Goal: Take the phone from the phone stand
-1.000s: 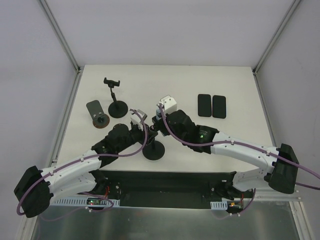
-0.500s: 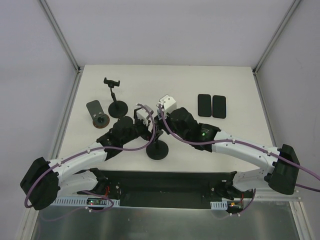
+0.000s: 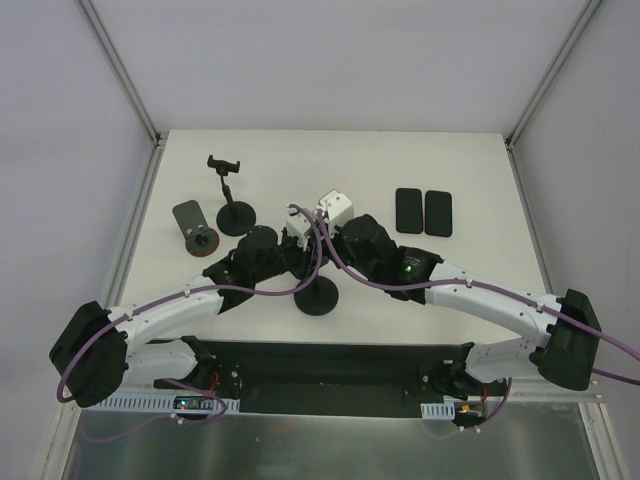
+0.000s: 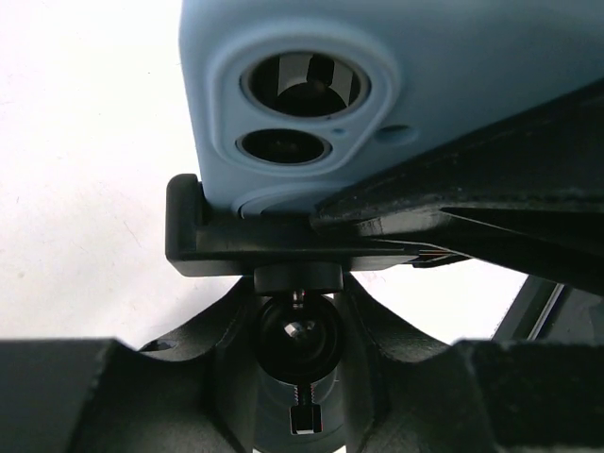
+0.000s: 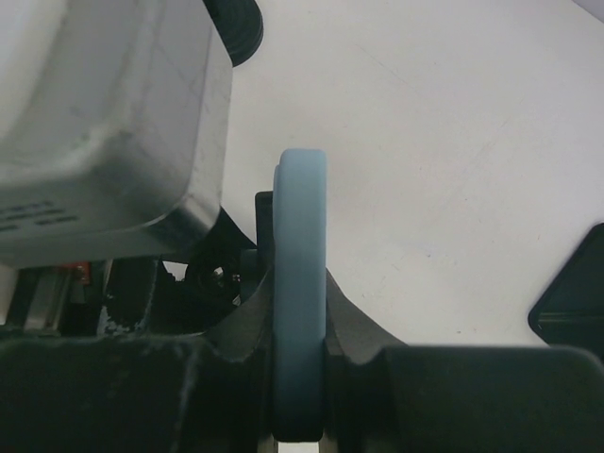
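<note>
My right fingers (image 5: 472,396) clench the blue phone (image 5: 300,283) edge-on, toward the tabletop's (image 3: 450,170) 6 o'clock. My left fingers (image 4: 66,396) flank the phone stand (image 4: 283,247); their grip, I cannot tell.

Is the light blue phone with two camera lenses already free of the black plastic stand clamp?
No, the light blue phone has its edge seated inside the lip of the black clamp in the left wrist view.

Light-blue phone (image 5: 302,217) edge-on at 6 o'clock, pinched by right gripper (image 5: 298,330); grey housing (image 5: 104,123) at 10 o'clock; black flat object (image 5: 572,294) at 4 o'clock.
</note>
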Action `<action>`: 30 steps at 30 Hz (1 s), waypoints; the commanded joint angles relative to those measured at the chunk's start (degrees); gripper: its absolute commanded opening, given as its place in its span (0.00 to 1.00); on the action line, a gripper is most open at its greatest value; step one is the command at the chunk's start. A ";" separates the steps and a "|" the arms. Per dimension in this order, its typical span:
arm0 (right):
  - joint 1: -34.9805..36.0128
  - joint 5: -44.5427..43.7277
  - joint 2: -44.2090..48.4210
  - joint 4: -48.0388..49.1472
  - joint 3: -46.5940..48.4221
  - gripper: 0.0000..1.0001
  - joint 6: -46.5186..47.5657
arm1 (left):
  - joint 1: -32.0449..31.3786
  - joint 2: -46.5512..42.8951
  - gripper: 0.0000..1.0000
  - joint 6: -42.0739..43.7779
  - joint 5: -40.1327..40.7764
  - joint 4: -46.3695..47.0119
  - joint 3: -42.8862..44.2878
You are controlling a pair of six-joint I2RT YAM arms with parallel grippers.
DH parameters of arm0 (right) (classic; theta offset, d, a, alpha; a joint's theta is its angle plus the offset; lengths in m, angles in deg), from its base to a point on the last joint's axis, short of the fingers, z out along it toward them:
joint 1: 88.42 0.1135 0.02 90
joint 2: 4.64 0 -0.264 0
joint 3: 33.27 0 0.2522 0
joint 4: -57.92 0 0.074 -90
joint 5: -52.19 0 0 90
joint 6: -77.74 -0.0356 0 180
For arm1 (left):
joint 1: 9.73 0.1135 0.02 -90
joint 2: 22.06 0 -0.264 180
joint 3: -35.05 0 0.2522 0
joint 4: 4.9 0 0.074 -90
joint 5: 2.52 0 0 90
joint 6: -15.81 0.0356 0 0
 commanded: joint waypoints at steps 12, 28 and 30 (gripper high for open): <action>0.71 -2.82 8.36 -29.65 -6.62 0.01 -0.51 | 7.12 -6.69 0.00 -6.03 22.04 1.85 -4.04; -2.10 -26.89 3.88 -26.41 -0.48 0.01 -10.53 | -5.89 -13.82 0.00 -3.82 24.75 14.88 -13.71; -2.28 -27.95 2.66 -26.40 0.67 0.01 -11.50 | -8.25 -13.55 0.00 -3.21 26.06 15.58 -13.98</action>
